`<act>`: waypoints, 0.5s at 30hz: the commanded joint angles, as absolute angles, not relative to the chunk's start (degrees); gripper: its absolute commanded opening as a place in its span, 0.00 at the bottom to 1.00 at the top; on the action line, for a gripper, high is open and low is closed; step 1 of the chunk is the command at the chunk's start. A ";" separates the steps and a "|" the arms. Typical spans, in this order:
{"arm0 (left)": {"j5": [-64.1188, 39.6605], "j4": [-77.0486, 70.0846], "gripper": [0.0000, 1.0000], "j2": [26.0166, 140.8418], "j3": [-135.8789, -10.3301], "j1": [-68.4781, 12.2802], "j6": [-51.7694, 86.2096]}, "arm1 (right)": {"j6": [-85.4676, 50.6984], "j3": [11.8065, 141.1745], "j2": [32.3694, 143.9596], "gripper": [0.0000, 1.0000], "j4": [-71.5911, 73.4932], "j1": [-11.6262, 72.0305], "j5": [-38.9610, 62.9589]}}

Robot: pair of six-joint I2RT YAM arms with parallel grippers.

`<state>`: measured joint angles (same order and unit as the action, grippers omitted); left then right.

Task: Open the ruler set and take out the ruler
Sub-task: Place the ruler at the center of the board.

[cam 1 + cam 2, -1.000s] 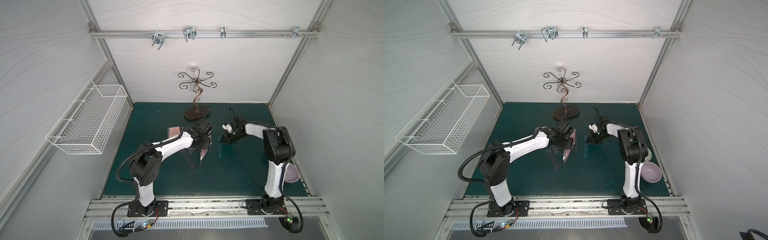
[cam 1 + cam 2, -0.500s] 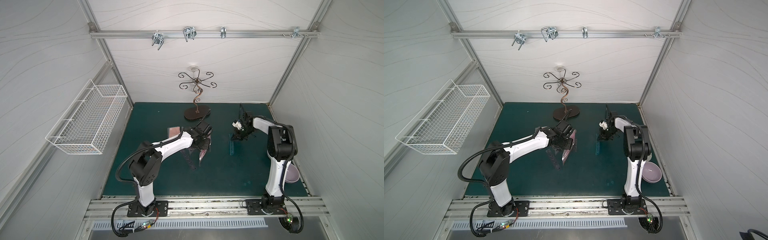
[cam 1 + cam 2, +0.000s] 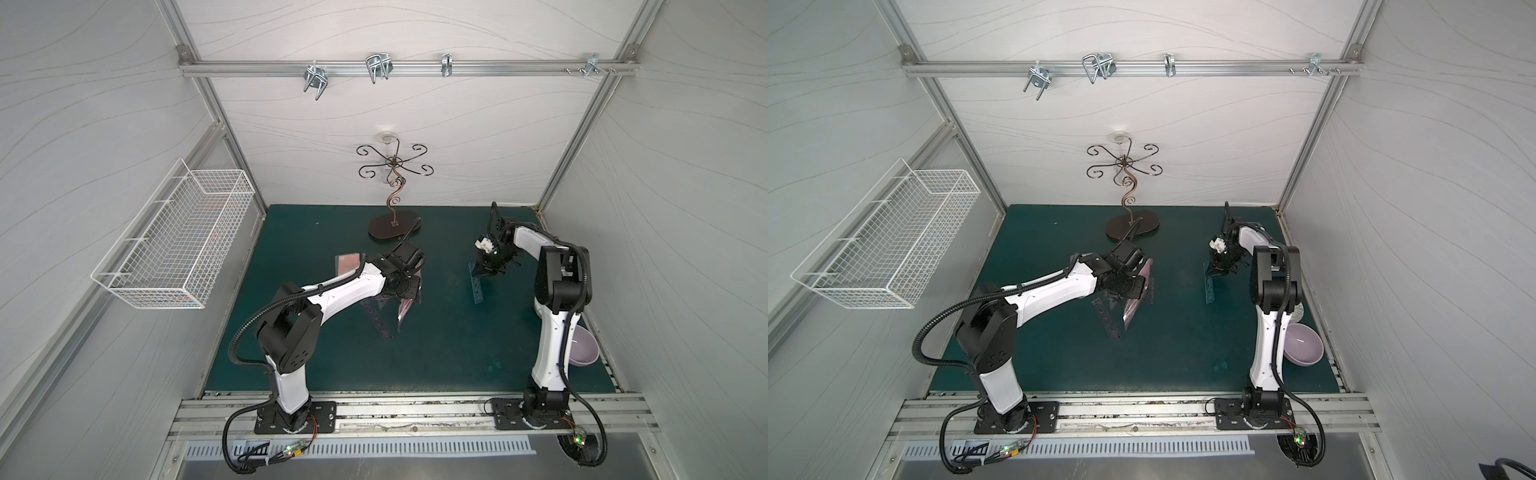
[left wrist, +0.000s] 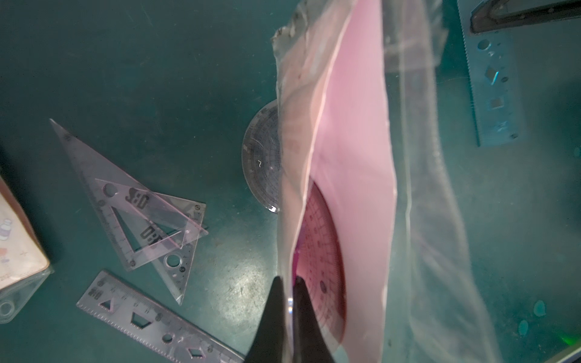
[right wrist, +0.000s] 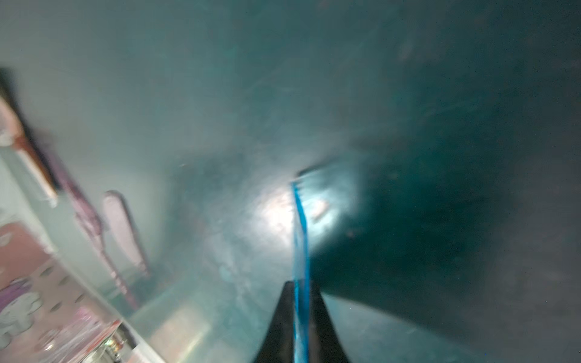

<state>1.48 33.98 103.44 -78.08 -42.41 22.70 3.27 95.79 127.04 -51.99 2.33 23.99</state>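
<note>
The ruler set is a clear plastic pouch (image 4: 355,141) with a pink card and a pink protractor (image 4: 320,251) inside. It hangs open-mouthed from my left gripper (image 4: 288,281), which is shut on the pouch's edge above the mat's middle (image 3: 404,309). The blue ruler (image 3: 476,286) is outside the pouch, to the right. It slants down towards the mat in both top views (image 3: 1208,289). My right gripper (image 5: 301,284) is shut on the ruler's upper end, and the ruler (image 5: 300,226) shows edge-on between its fingers.
Two clear set squares (image 4: 132,213), a clear ruler (image 4: 151,317) and a clear protractor (image 4: 261,157) lie loose on the mat below the pouch. A second pink package (image 3: 348,264) lies behind my left arm. A metal stand (image 3: 392,228) is at the back and a purple bowl (image 3: 584,345) at the right edge.
My right arm has carried the blue ruler to the right, away from the pouch. The left arm and pouch have stayed put.
</note>
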 commanded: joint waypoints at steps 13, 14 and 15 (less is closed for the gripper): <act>1.10 31.68 0.00 103.16 -78.74 -42.28 23.53 | -6.30 90.01 113.40 0.40 -48.51 6.58 15.06; 1.26 31.80 0.00 103.12 -78.84 -42.29 23.51 | -7.43 87.61 111.02 0.40 -46.42 7.55 16.87; 1.36 31.82 0.00 103.03 -78.92 -42.27 23.46 | -8.71 84.86 108.32 0.39 -43.90 8.50 17.85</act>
